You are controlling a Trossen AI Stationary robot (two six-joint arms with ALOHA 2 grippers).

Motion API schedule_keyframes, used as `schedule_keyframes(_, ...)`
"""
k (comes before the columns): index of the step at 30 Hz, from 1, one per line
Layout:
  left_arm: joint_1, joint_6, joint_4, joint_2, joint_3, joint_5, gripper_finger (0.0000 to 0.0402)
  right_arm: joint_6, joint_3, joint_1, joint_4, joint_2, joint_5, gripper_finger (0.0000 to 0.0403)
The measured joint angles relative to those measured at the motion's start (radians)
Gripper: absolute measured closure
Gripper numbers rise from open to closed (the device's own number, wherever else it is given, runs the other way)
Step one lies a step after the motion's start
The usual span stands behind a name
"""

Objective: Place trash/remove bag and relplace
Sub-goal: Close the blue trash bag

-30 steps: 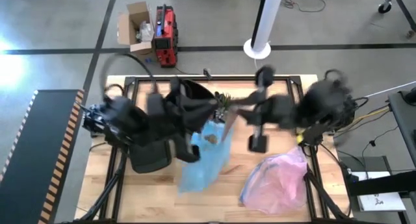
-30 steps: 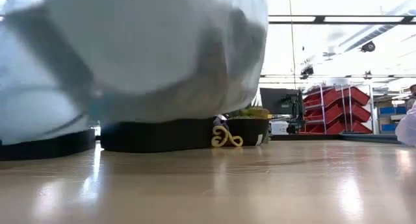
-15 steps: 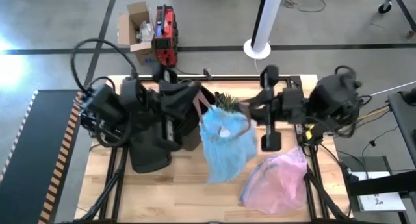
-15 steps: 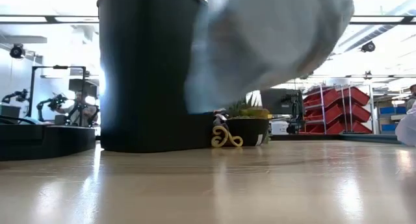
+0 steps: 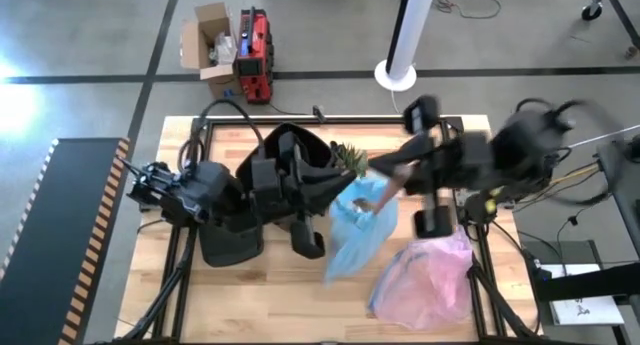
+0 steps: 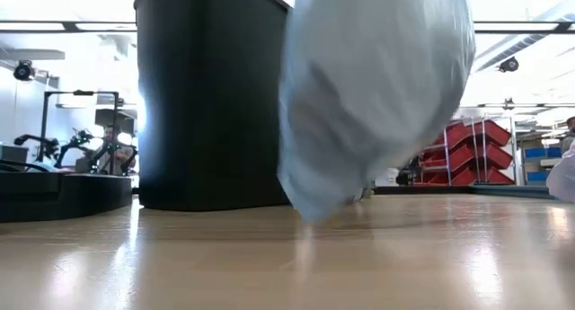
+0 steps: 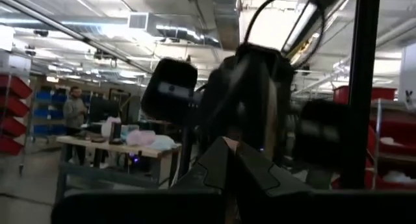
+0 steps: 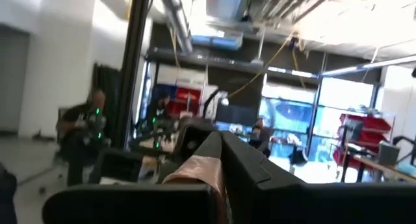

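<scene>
I see the thin light-blue plastic bag (image 5: pixel 358 235) hanging beside the tall black bin (image 5: pixel 290 165). My right gripper (image 5: pixel 383 188) pinches its rim with fingers pressed together. The left gripper (image 5: pixel 335 177), also closed, is above the bin.

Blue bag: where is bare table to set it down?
Bare wood shows along the table's near edge, between the black lid and the pink bag, below the hanging blue bag. The back is crowded: the black bin, the plant and both arms.
</scene>
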Motion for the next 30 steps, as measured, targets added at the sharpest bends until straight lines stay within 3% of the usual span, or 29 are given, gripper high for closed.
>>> schedule_keyframes(5, -0.006, 0.076, 0.034, -0.019, 0.074, -0.005, 0.0402, 0.042, 0.002, 0.006, -0.038, -0.044, 0.004, 0.0403)
schedule_keyframes(11, -0.020, 0.125, -0.004, -0.032, 0.202, 0.046, 0.0402, 0.115, -0.003, 0.021, -0.163, -0.011, 0.008, 0.0403)
schedule_keyframes(22, -0.025, 0.109, -0.045, -0.018, 0.169, 0.011, 0.0402, 0.137, -0.001, 0.021, -0.151, 0.024, -0.016, 0.0403)
schedule_keyframes(30, -0.021, 0.100, -0.053, 0.021, 0.163, -0.033, 0.0402, 0.120, 0.000, 0.021, -0.007, 0.006, -0.019, 0.0403)
